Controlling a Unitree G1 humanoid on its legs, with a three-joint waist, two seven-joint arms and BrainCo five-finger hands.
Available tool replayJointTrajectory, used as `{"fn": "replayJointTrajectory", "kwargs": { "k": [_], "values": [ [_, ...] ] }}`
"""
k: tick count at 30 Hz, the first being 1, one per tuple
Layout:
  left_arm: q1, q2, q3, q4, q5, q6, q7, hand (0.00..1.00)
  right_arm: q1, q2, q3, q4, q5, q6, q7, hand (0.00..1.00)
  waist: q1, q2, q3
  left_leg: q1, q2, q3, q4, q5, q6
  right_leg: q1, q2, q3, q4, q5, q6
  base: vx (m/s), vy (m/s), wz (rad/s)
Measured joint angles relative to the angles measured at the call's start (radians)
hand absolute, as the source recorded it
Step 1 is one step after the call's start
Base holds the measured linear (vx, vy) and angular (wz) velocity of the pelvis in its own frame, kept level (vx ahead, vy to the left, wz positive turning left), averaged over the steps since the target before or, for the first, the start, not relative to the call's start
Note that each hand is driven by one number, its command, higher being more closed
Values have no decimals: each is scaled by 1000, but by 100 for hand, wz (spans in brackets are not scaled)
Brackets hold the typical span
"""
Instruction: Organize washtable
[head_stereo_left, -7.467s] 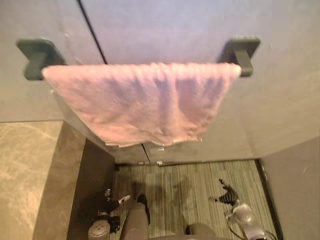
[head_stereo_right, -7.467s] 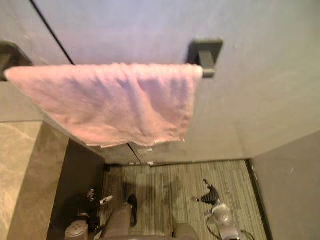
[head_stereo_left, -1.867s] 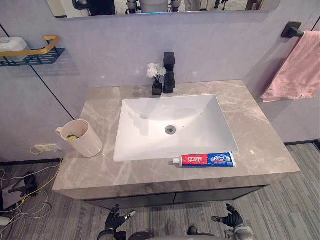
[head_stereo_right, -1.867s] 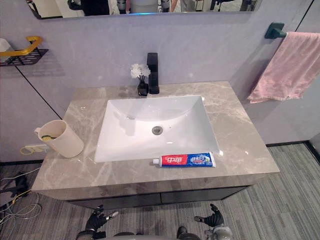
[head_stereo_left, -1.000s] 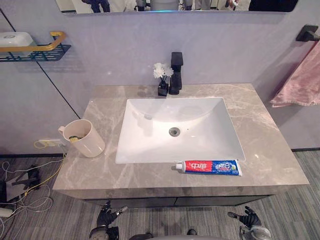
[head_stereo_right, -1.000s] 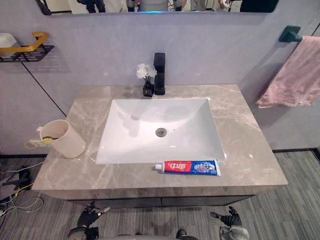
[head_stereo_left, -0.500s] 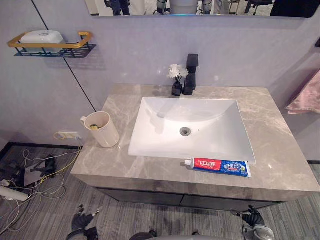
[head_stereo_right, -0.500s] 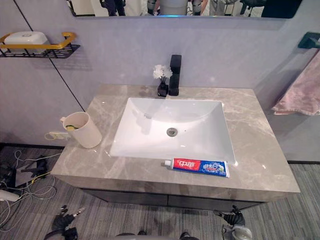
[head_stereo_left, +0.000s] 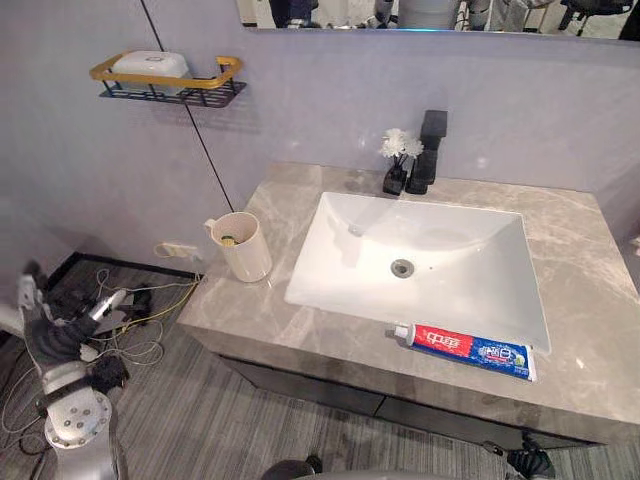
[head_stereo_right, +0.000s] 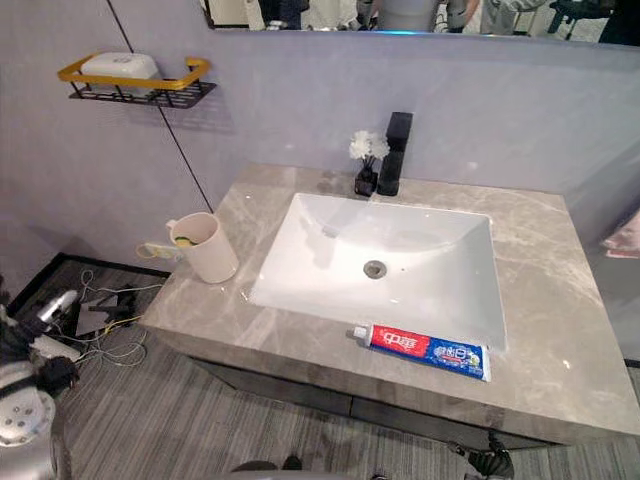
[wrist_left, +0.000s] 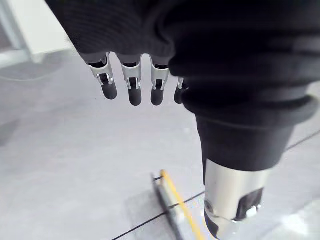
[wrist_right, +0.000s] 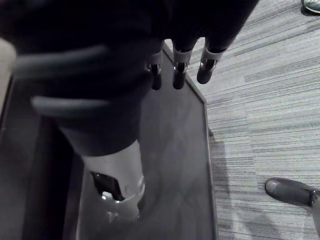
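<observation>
Grey veined countertop (head_stereo_left: 585, 262); white basin (head_stereo_left: 455, 232); red-blue toothpaste tube (head_stereo_left: 465, 347); cream cup (head_stereo_left: 248, 256); black faucet (head_stereo_left: 431, 150).

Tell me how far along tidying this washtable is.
Early. Done-looking: the soap dish sits on the wall shelf. In hand: nothing; the left hand and right hand are open, the left raised beside the counter, the right down below it. Left: the toothpaste lies loose along the counter's front edge, and the cup stands beside the sink; the tube probably belongs in it.

Cup (head_stereo_left: 243, 248), toothpaste (head_stereo_left: 465, 350) beside open sink (head_stereo_left: 470, 250)
</observation>
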Motion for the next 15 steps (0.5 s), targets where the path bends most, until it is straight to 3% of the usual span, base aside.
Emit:
{"fn": "replayJointTrajectory", "kwargs": {
  "k": [6,8,12,15],
  "values": [
    [-80,9,-201,-160,131,-36,-4,0,9,2,12,0,24,-4,19,0,-20,15,-13,-17,-4,-23,28,0,0,-6,-7,-20,21,-6,2,-38,18,12],
    [-103,29,-274,-161,151,-43,-12,0,3,11,24,6,37,-14,25,0,-27,14,-13,-23,-3,-21,28,0,0,-10,-5,-19,23,-7,3,-18,6,-1],
    [-207,65,-533,-131,168,-47,-68,0,-20,23,61,46,44,-26,48,0,-33,10,-16,-23,5,-2,16,1,-2,-27,-1,-2,26,-5,1,-35,14,-11],
    [-277,67,-682,-44,171,-49,-114,0,-37,35,62,47,44,-26,60,0,-54,6,-19,-29,15,25,15,2,-4,-42,4,20,26,0,-5,29,13,-23]
  ]
}}
